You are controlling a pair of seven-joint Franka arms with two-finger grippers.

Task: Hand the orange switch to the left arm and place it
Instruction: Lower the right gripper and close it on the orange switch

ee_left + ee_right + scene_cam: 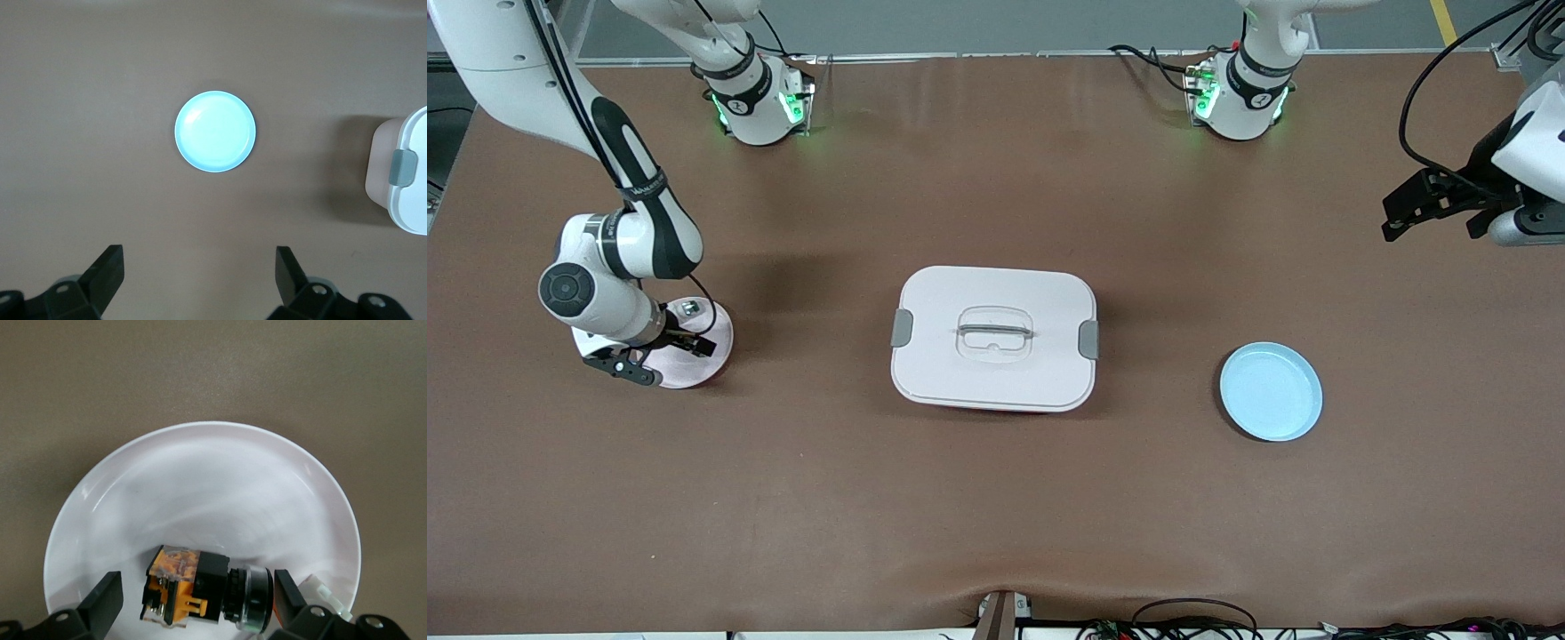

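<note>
We see the right end effector (pixel 193 600) spread wide just over the pink plate (pixel 200 487), the orange switch (pixel 200 590) lying in the plate between its fingers. The box (pixel 994 338) sits closed mid-counter. The left end effector (pixel 200 280), spread too, waits above the counter (pixel 996 498) near the blue plate (pixel 1271 391).

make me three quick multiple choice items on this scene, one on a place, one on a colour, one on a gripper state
1. The orange switch lies: A on the pink plate; B on the box; C on the bare table.
2. The plate nearer the left arm's end is: A red; B light blue; C green.
3. The right gripper, low over the pink plate, is: A shut on the switch; B open around it; C shut empty.

Answers: A, the right wrist view shows it in the plate; B, pale blue; B, fingers stand apart either side. The left gripper waits open.
</note>
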